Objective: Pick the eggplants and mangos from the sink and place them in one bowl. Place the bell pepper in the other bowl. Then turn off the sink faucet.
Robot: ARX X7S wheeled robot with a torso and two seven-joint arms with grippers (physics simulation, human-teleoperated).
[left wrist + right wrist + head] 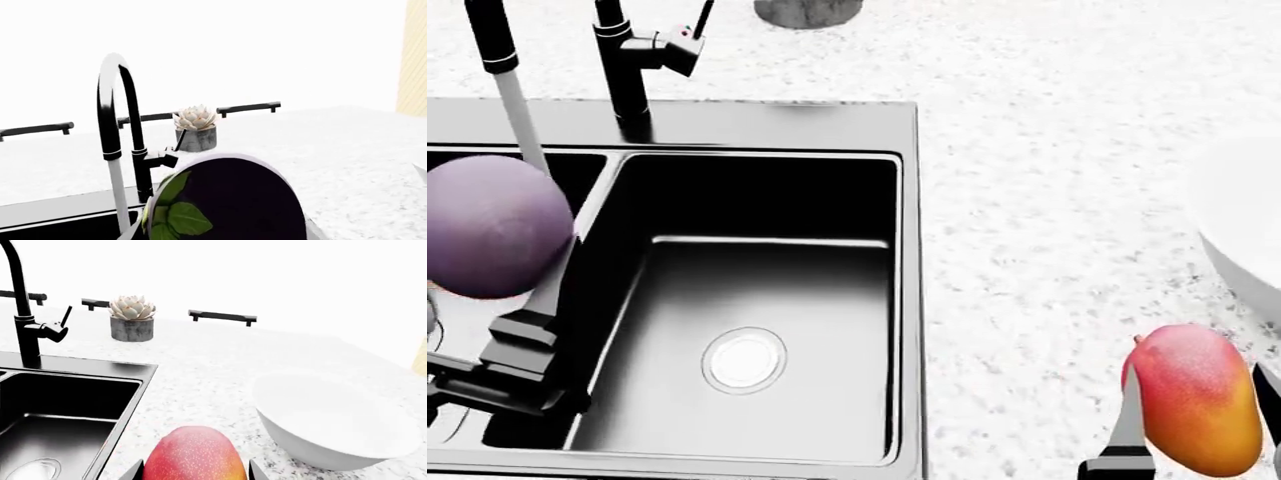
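Observation:
My left gripper (481, 285) is shut on the dull purple eggplant (491, 225), holding it above the left basin of the black sink (767, 125). In the left wrist view the eggplant (237, 200), with its green leaves, fills the near field and hides the fingers. My right gripper (195, 472) is shut on the red-to-orange mango (193, 455), which hangs over the counter to the right of the sink (73, 390); in the head view the mango (1197, 400) sits between two dark fingers (1126, 425). Water runs from the spout of the sink faucet (623, 65). The bell pepper is out of view.
A white bowl (333, 422) stands on the speckled counter just beyond the mango, cut by the head view's right edge as the bowl (1244, 225). A potted succulent (132, 319) stands behind the faucet (25, 325). The right basin shows only its drain (745, 360).

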